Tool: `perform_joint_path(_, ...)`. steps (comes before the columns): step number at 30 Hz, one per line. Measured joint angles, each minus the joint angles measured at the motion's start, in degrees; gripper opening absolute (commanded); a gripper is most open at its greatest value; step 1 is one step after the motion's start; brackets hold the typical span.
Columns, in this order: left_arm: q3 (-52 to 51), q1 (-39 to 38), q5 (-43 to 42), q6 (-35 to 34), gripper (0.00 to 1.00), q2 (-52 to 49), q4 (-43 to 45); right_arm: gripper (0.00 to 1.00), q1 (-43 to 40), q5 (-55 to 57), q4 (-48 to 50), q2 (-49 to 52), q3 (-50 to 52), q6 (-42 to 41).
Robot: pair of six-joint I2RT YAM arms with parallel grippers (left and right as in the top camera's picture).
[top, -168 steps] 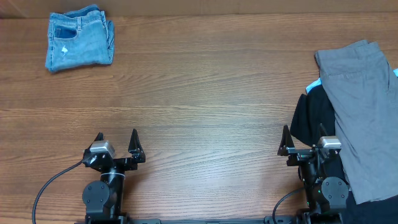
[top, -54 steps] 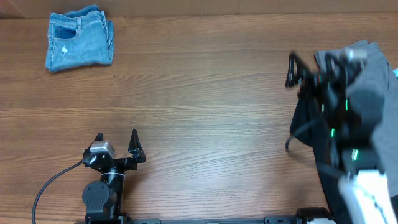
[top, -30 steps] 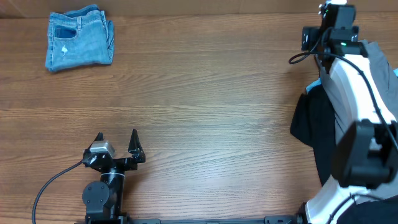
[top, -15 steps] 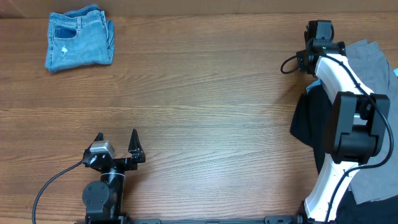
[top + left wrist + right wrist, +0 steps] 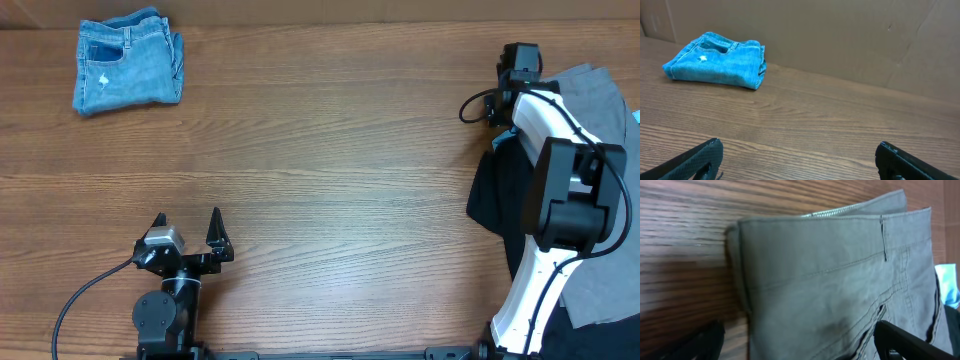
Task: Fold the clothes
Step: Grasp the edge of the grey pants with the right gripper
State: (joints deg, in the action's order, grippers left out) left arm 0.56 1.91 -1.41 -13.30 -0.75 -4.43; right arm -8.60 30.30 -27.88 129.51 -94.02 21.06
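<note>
My right end effector [image 5: 800,347] hangs with its jaws spread wide, gripping nothing, just over the waistband corner of the grey shorts [image 5: 840,275]. They lie along the right edge of the bench [image 5: 330,150] toward the far corner, draped over a black T-shirt [image 5: 498,190]. If I close too deep, I judge I could pinch both layers, or drag the T-shirt and the turquoise garment [image 5: 946,282] along. From overhead my arm hides much of the shorts, and their lower part runs off-frame. My left end effector [image 5: 188,222] sits open at the near edge.
</note>
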Motion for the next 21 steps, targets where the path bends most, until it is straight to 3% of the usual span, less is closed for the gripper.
perform_joint_path(8,0.0,0.0,0.0,0.0,1.0,0.0,0.0,0.71,-1.99,-4.31,-0.17,0.33,-0.11,-0.31)
perform_joint_path(11,0.0,0.0,0.0,0.0,1.0,0.0,0.0,0.51,-2.03,-5.33,-0.04,0.5,-0.11,-1.44)
perform_joint_path(21,0.0,0.0,0.0,0.02,1.0,0.0,0.0,0.04,-1.92,-6.93,-0.22,0.9,-0.11,-7.26)
